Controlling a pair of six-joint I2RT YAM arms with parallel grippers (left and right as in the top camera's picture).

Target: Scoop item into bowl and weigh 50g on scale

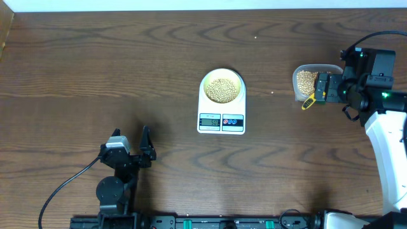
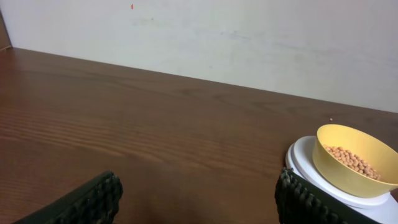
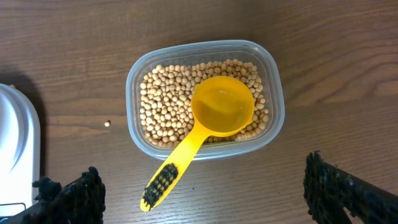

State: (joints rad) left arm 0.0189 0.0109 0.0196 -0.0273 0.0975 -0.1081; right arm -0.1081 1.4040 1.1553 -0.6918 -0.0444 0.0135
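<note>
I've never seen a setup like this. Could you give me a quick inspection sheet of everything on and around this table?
Surface: dark wood-grain table.
Job's things: bowl holding beans sits on the scale; display too small to read. Clear tub of more beans, with an empty yellow scoop lying in it, handle over the rim.
Clutter: one stray bean on the table beside the tub.
End effectors: left end effector open, empty, apart from the scale; right end effector open, empty, above the tub.
Cables: black cable loops by the left arm.
Surroundings: plain pale wall.
</note>
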